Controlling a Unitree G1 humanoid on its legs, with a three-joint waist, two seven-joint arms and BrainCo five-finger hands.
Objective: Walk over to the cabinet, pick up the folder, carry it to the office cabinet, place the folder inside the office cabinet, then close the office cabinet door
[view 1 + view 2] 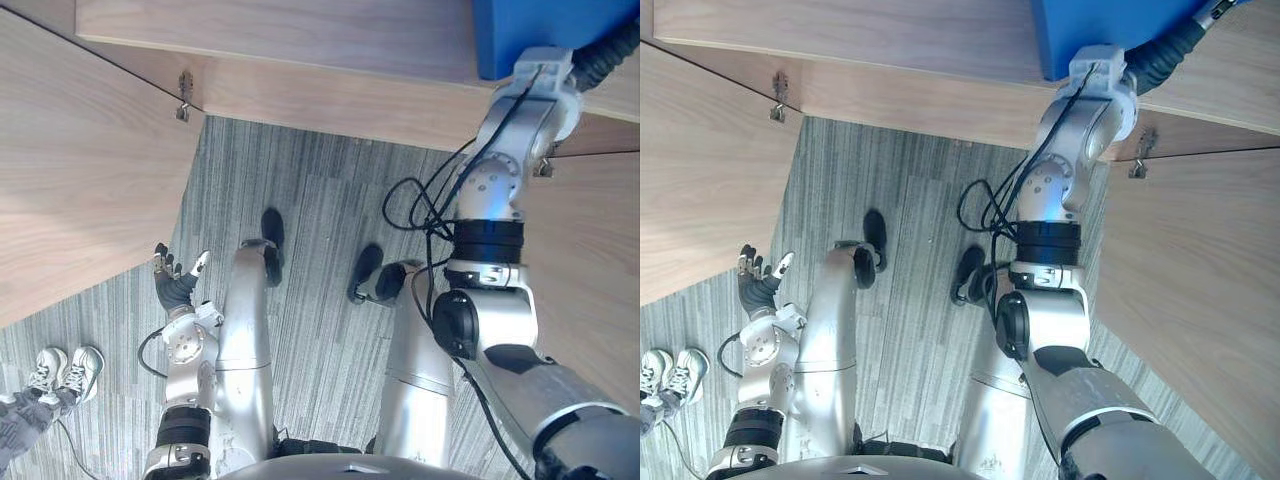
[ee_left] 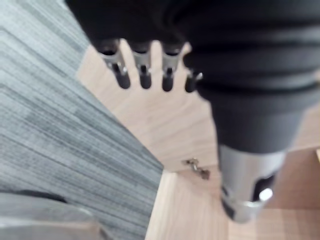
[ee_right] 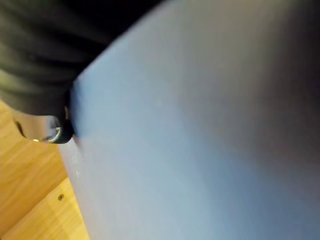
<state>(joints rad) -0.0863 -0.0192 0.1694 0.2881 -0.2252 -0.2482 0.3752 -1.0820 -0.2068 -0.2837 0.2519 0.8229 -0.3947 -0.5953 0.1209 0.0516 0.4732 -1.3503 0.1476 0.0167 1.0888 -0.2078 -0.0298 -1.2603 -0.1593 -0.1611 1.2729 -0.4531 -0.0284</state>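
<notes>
Folder (image 3: pixel 200 140) apparently pressed against right hand (image 3: pixel 45 75).

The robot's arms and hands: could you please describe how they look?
The left arm and right arm are silver-grey jointed shells with black ring bands. The left hand has silver, dark-tipped fingers and a dark ribbed cover; the right hand shows the same cover.
</notes>
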